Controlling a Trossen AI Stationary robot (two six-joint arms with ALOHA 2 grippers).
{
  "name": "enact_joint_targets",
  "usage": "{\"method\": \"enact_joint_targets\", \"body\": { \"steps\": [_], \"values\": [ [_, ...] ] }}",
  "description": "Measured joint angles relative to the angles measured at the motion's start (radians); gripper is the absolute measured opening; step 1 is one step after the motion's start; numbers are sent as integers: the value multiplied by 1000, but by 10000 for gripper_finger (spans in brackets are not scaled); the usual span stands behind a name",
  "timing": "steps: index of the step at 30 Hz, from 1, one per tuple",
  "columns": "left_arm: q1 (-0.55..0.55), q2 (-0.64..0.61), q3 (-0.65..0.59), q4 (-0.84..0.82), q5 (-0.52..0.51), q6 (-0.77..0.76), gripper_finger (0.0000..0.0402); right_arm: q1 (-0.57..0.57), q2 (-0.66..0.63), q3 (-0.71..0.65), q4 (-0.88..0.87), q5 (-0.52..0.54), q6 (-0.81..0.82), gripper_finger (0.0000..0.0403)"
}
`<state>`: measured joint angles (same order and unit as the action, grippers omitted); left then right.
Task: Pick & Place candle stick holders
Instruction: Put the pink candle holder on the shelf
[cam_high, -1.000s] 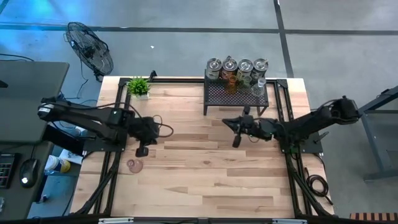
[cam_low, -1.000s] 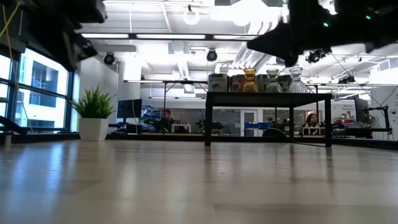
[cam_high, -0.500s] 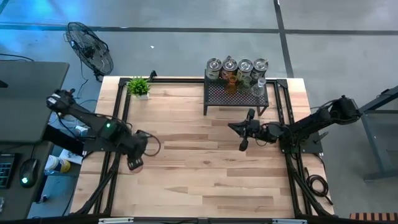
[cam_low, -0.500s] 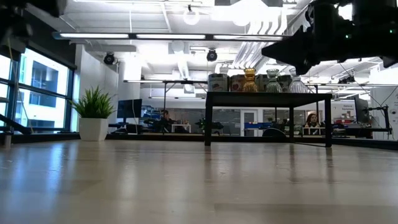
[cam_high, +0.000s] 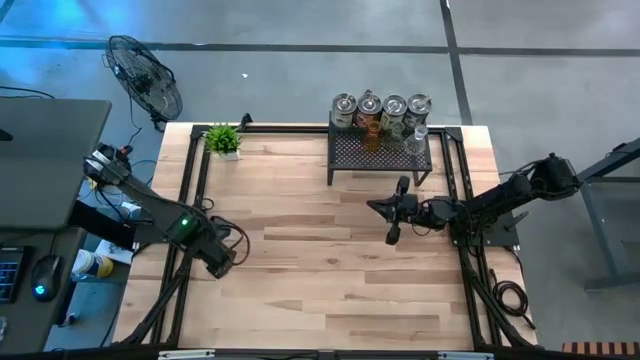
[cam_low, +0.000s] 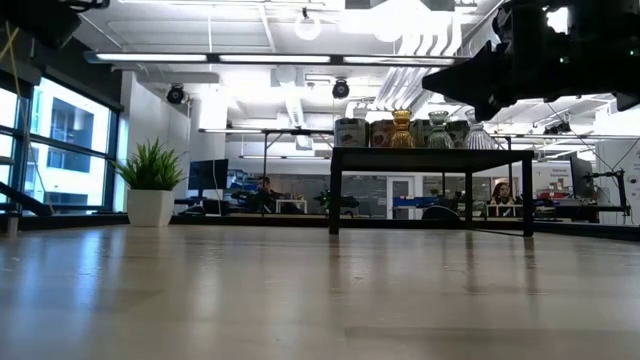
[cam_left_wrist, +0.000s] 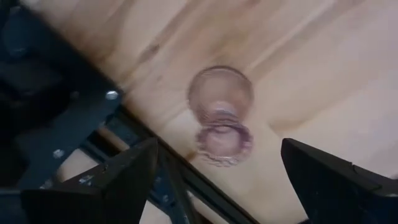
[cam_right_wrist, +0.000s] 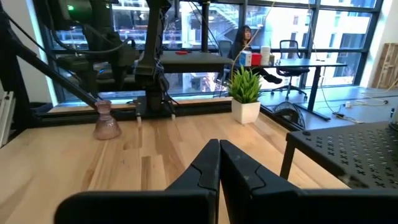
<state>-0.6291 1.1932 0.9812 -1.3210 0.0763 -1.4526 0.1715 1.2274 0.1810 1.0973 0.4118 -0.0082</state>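
Top-down: left tool (cam_high: 218, 262) sits at the tabletop's (cam_high: 320, 290) 8 o'clock edge; candle stick holders (cam_high: 382, 112) line the black rack (cam_high: 380, 152) at 1 o'clock. Left wrist cam: fingers (cam_left_wrist: 134, 171) spread wide, released, above the pink holder (cam_left_wrist: 221, 115) standing on the wood. Right wrist cam: right tool (cam_right_wrist: 217, 163) clenched, empty.

4 candle stick holders (cam_high: 380, 113), 1 potted plant (cam_high: 224, 139), 1 rack (cam_high: 380, 155)
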Motion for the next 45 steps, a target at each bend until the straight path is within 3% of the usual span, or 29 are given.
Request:
{"method": "enact_joint_targets", "body": {
  "steps": [8, 17, 29, 33, 39, 45],
  "values": [
    [0, 17, -20, 14, 3, -37, 336, 0, 0, 0, 0, 0, 0, 0],
    [0, 17, -164, 217, 101, -36, 328, 0, 1, 0, 0, -3, 0, 0],
    [0, 17, -169, 220, 108, -13, 184, 0, 1, 0, 0, -3, -17, 0],
    [2, 17, -127, 221, 78, 30, 167, 0, 1, 0, 0, -3, -18, 0],
    [147, 21, -34, 222, 4, 216, 167, 0, 1, 0, 0, -3, -18, 0],
    [452, 149, 81, 314, -99, 675, 167, 0, 1, 0, 10, -3, -19, 0]
  ]
}}
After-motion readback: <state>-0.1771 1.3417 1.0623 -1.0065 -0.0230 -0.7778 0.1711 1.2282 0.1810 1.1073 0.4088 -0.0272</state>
